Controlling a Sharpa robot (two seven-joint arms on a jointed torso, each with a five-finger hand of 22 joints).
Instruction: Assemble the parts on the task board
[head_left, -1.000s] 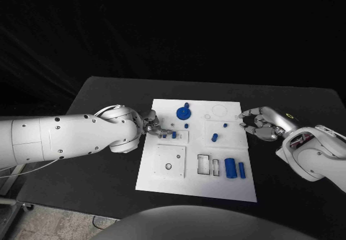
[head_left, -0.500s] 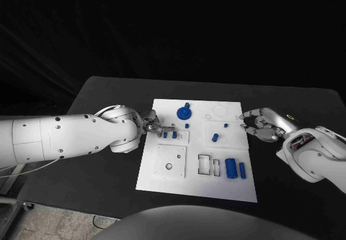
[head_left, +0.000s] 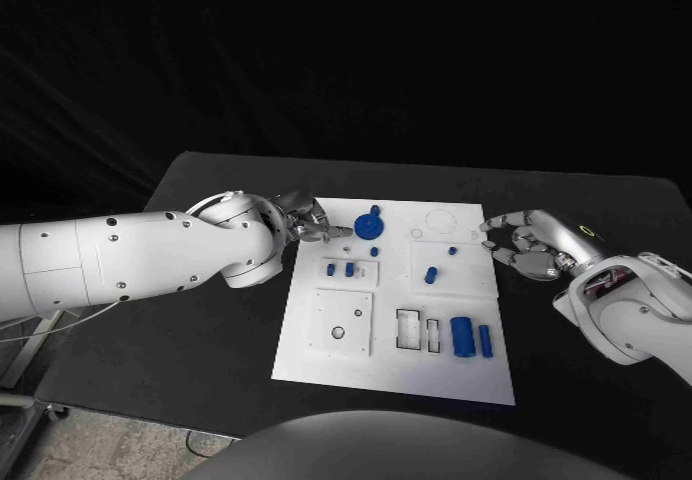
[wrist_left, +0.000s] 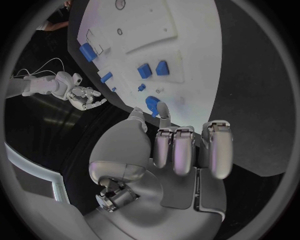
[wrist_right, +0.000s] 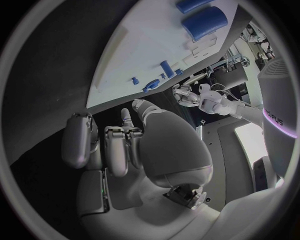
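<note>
The task board (head_left: 389, 375) lies mid-bench, and most blue parts sit on it: a round disc (head_left: 368, 226) near its far edge, two small pegs (head_left: 340, 269) just nearer than the disc, a cylinder (head_left: 462, 335) by the near right corner. The left hand (head_left: 306, 228) hovers at the board's far left edge beside the disc, fingers loosely apart and holding nothing that I can see. The right hand (head_left: 522, 245) sits just off the board's right edge, fingers curled in, seemingly empty. The risk, I judge: the left fingertips are close enough to the disc to knock it askew, or to nudge the whole board across the bench
</note>
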